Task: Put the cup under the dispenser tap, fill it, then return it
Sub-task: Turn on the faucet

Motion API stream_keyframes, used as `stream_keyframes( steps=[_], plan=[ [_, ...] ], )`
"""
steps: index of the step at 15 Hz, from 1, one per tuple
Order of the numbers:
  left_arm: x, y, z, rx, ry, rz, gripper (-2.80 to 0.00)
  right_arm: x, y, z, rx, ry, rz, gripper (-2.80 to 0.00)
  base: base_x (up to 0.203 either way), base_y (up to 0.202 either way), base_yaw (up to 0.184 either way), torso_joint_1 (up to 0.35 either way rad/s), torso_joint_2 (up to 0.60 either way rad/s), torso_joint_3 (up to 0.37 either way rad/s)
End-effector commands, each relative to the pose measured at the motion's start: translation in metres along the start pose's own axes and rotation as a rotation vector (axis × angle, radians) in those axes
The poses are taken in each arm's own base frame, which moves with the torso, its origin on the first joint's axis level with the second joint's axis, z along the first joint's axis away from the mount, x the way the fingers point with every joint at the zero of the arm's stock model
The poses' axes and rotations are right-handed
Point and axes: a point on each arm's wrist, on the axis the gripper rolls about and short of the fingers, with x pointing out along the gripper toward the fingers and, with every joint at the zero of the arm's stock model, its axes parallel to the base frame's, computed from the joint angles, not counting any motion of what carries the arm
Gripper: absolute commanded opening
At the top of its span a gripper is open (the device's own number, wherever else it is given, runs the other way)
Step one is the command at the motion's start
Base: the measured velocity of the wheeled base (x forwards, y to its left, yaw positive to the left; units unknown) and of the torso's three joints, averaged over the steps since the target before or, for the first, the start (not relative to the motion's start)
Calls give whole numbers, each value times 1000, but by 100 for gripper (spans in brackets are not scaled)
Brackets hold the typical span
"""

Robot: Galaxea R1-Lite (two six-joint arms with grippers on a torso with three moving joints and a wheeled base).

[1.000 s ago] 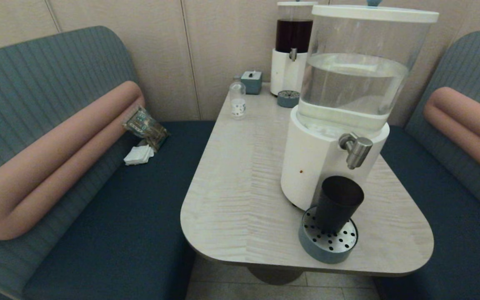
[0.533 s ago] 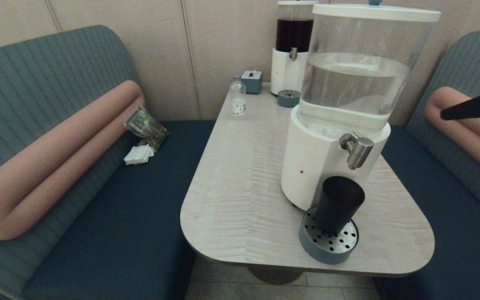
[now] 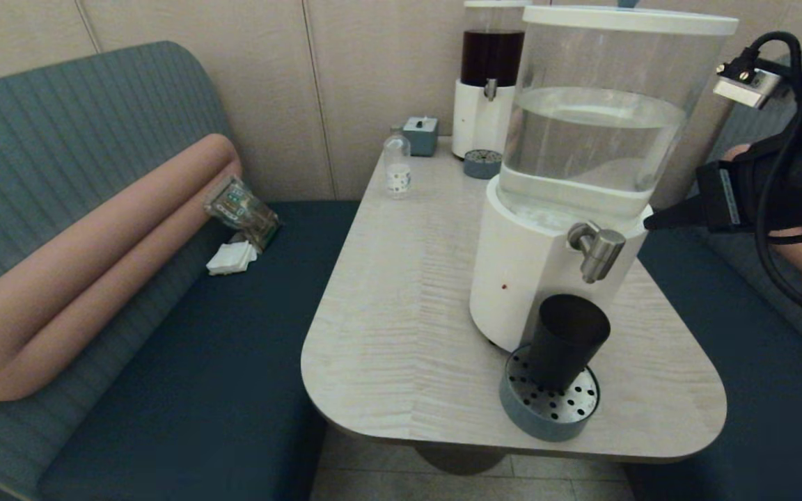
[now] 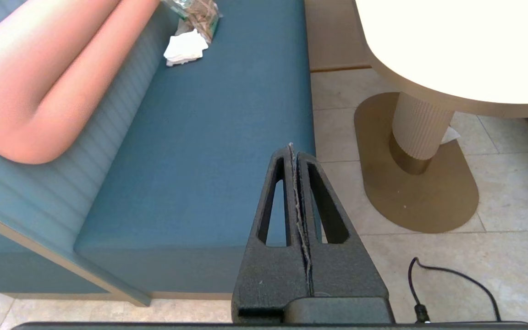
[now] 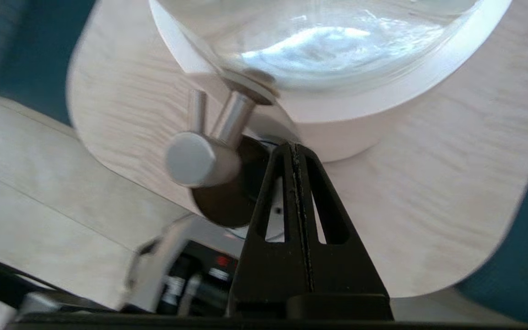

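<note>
The dark cup (image 3: 564, 341) stands upright on the round blue drip tray (image 3: 547, 403), right below the steel dispenser tap (image 3: 596, 249) of the big white-based dispenser (image 3: 526, 278). My right gripper (image 3: 648, 223) is shut and empty, hovering at tap height just to the right of the tap and a short way from it. In the right wrist view the tap (image 5: 200, 156) and the cup (image 5: 227, 201) lie beside the shut right gripper (image 5: 295, 146). My left gripper (image 4: 292, 147) is shut and empty, hanging low over the bench edge and floor, out of the head view.
A smaller dispenser with dark liquid (image 3: 488, 76), a small clear bottle (image 3: 397, 167) and a teal box (image 3: 420, 136) stand at the table's far end. Blue benches with pink bolsters flank the table (image 3: 401, 313). A packet (image 3: 241, 209) and napkins (image 3: 232, 257) lie on the left bench.
My right arm has come into view from the right and moved left toward the tap. The cup has stayed on the drip tray.
</note>
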Motion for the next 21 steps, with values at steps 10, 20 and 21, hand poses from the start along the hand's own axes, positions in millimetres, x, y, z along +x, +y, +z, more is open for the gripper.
stream_keyframes(
  steps=[10, 20, 21],
  plan=[
    [0, 0, 0, 1, 3, 0, -280, 14, 3, 0, -47, -49, 16, -280, 0, 0, 0, 0, 0, 0],
    [0, 0, 0, 1, 3, 0, -280, 31, 6, 2, -59, -69, 37, -280, 0, 0, 0, 0, 0, 0],
    [0, 0, 0, 1, 3, 0, -280, 32, 8, 3, -62, -70, 43, -280, 0, 0, 0, 0, 0, 0]
  ],
)
